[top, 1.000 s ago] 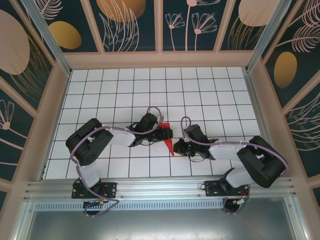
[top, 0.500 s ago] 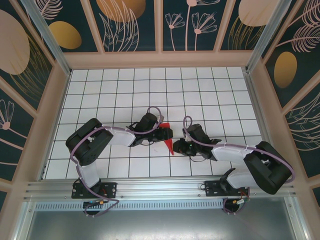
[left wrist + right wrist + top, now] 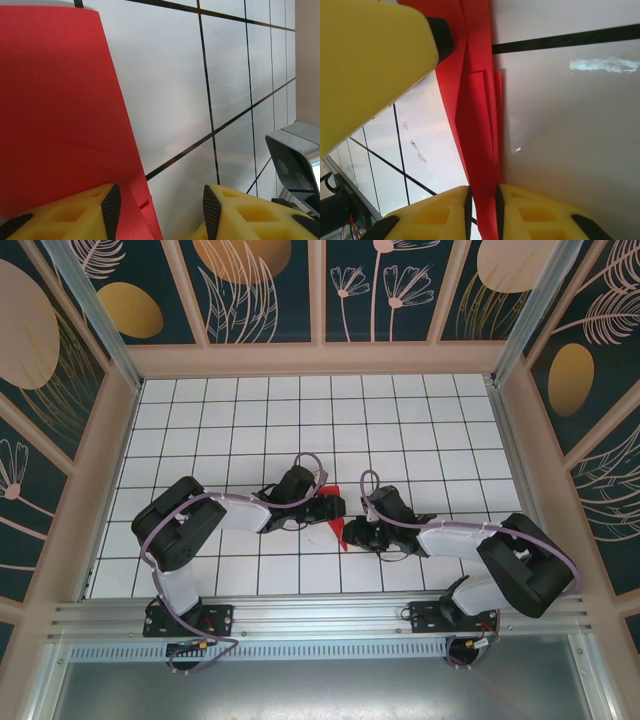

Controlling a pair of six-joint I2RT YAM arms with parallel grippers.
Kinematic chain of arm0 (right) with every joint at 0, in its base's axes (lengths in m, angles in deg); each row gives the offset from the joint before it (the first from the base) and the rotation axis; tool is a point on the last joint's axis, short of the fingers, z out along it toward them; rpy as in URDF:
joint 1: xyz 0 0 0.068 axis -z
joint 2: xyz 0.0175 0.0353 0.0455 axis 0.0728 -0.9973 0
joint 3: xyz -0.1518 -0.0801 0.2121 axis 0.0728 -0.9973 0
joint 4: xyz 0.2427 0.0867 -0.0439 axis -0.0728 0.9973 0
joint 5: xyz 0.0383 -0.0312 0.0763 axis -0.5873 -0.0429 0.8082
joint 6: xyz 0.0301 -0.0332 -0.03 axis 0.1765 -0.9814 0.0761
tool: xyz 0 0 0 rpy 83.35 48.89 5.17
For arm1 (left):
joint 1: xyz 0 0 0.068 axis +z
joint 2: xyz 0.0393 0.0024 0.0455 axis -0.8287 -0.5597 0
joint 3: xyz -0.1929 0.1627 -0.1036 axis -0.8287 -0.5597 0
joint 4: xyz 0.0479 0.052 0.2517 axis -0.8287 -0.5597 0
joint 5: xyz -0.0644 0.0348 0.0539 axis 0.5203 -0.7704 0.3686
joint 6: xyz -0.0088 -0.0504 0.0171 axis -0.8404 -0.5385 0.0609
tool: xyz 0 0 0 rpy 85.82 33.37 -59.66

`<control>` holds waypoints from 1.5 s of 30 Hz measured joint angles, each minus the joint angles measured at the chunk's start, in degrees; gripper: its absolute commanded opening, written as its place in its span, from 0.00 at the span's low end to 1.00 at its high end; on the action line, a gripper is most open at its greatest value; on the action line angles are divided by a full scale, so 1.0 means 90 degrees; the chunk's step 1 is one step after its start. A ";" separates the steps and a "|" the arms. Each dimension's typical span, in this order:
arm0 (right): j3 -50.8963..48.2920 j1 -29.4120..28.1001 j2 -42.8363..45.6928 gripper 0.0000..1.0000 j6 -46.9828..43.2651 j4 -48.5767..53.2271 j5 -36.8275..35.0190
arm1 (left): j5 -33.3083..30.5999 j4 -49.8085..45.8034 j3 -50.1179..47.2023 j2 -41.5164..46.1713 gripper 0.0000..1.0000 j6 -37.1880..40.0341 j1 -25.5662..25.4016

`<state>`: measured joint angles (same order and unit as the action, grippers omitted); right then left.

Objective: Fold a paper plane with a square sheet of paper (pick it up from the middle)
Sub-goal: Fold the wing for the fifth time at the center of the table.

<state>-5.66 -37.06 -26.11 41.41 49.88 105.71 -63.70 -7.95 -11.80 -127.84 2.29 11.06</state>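
The paper plane (image 3: 338,527) is a narrow, pointed fold of bright red paper lying on the white grid table between my two grippers. In the left wrist view its flat creased wing (image 3: 55,100) takes up the left side. My left gripper (image 3: 335,508) (image 3: 162,207) stands open: one finger rests on the red paper, the other is over bare table. My right gripper (image 3: 356,534) (image 3: 484,205) is slightly open around the plane's layered red fold (image 3: 477,115), which fills the narrow gap between its pads. The left gripper's yellow finger (image 3: 370,60) sits on the paper just beyond.
The white table (image 3: 420,430) with black grid lines lies inside a low beige wall (image 3: 320,360). Both arms meet near the front middle; the far half and both sides are bare tiles. A grey part of the right arm (image 3: 295,160) is close to my left gripper.
My right gripper has slid a little to the left onto the red paper, and less of the paper's tip now shows from above. The left arm has stayed put.
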 measured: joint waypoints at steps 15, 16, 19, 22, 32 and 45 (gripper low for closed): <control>-0.0080 0.0000 -0.0206 0.10 0.0046 -0.0175 0.0083 | 0.0053 -0.0005 0.0010 -0.0012 0.49 0.0012 0.0000; -0.0092 0.0000 -0.0199 0.11 0.0044 -0.0172 0.0080 | 0.0068 -0.0005 0.0010 -0.0012 0.49 0.0012 0.0000; -0.0100 0.0000 -0.0109 0.14 0.0041 -0.0056 0.0036 | 0.0102 -0.0015 0.0010 -0.0017 0.49 0.0012 0.0000; -0.0100 0.0000 0.0104 0.21 0.0039 0.0143 0.0005 | 0.0114 -0.0024 0.0010 -0.0022 0.49 0.0012 0.0000; 0.0114 0.0000 0.0809 0.11 -0.0007 0.0342 -0.0112 | 0.0117 -0.0049 0.0022 -0.0024 0.49 0.0029 0.0000; 0.0124 0.0029 -0.0053 0.08 0.0046 -0.0374 0.0245 | 0.0117 -0.0051 0.0022 -0.0024 0.49 0.0034 0.0000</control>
<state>-4.55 -36.79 -26.59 41.82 46.52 107.91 -62.65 -8.41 -11.60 -128.06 2.60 11.06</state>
